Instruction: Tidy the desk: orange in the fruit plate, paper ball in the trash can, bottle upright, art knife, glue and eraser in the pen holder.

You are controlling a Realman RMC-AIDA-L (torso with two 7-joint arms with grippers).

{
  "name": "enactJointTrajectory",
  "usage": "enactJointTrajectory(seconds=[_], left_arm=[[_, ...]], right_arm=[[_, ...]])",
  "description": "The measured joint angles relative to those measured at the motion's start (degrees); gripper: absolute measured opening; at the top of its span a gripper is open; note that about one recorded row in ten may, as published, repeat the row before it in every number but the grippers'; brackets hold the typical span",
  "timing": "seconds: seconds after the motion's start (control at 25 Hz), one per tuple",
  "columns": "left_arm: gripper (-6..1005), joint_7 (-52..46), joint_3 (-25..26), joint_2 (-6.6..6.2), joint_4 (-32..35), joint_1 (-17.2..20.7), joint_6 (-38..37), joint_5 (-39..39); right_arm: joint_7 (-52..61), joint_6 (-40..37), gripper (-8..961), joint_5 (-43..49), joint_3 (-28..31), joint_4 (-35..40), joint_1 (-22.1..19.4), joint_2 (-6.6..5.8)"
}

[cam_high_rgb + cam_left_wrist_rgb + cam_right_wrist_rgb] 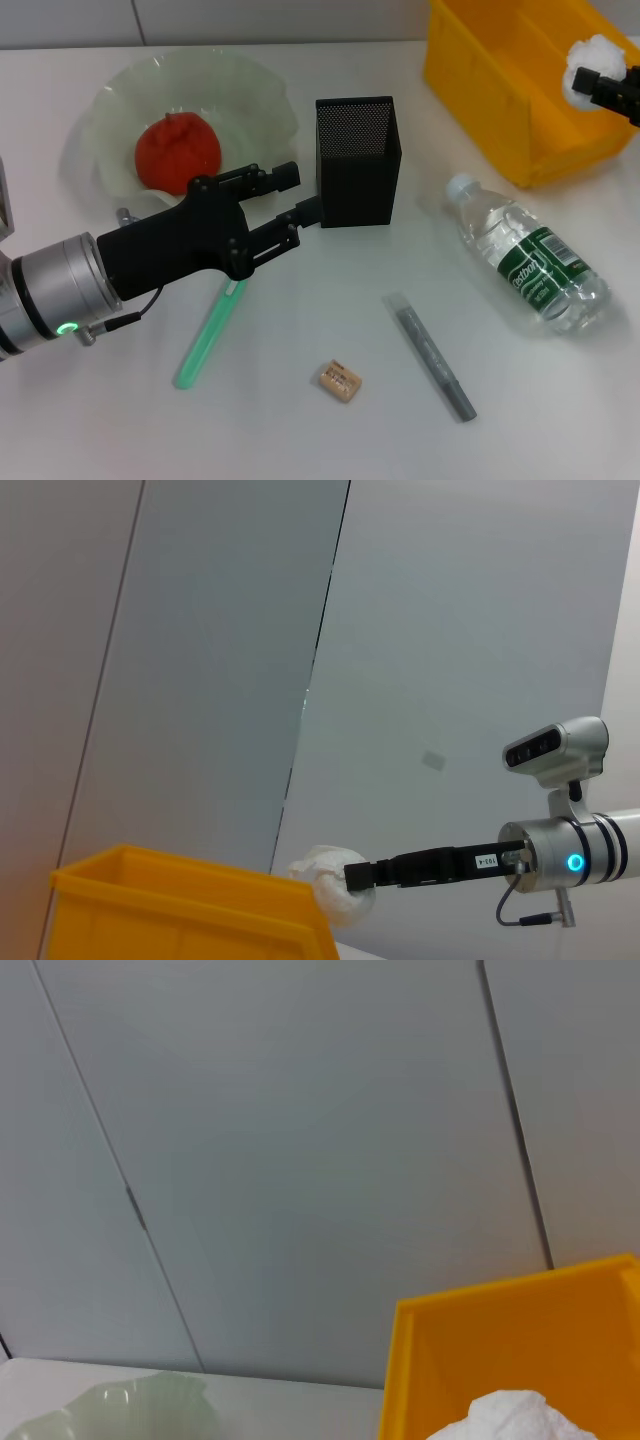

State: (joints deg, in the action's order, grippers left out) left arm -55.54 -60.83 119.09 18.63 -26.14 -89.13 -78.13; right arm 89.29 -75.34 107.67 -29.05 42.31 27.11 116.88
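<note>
step: paper ball (588, 60) gripped by right tool (588, 78) over trash can (480, 70) | next: release, apparently inside rim | left tool (293, 196) open near pen holder (358, 160)

Legible text — bottle (528, 264) label print reads 'Cestbon'

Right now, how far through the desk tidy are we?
Done: the orange sits in the fruit plate.
In hand: the right gripper holds the paper ball over the trash can, not yet dropped.
Left: the bottle lies on its side; the glue, art knife and eraser lie outside the pen holder. The left gripper hovers open beside it.
</note>
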Motion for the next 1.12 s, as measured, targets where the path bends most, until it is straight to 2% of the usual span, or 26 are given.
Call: enactJointTrajectory(seconds=[1.12], left_arm=[[491, -0.73, 0.02, 0.0, 0.0, -0.84, -0.17, 0.0]], right_arm=[[0.46, 5.1, 616, 0.08, -0.13, -0.94, 0.84, -0.16]])
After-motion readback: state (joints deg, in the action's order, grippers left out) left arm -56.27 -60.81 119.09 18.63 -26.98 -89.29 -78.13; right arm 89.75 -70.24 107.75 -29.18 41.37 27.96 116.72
